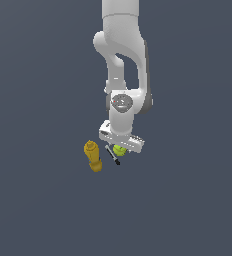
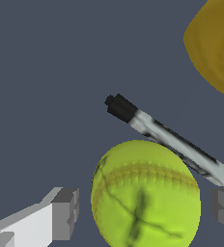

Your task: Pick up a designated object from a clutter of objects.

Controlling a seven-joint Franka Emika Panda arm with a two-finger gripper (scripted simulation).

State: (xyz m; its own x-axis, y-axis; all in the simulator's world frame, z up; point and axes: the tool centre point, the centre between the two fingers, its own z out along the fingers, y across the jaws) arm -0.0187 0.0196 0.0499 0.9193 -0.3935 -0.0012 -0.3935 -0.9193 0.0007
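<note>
The designated object, a yellow-green ball (image 1: 119, 150) (image 2: 145, 193) with faint seam lines, lies directly under my hand among the clutter of objects. My gripper (image 1: 121, 148) (image 2: 143, 208) is open and lowered around it. In the wrist view one grey fingertip (image 2: 65, 212) stands on one side of the ball and the other (image 2: 223, 207) on the opposite side, each a small gap away from it. In the exterior view the hand covers only the upper edge of the ball.
A grey pen-like stick with a black tip (image 1: 113, 155) (image 2: 167, 137) lies right beside the ball, close to one finger. A mustard-yellow bottle (image 1: 92, 156) (image 2: 215, 48) lies farther toward the exterior view's left.
</note>
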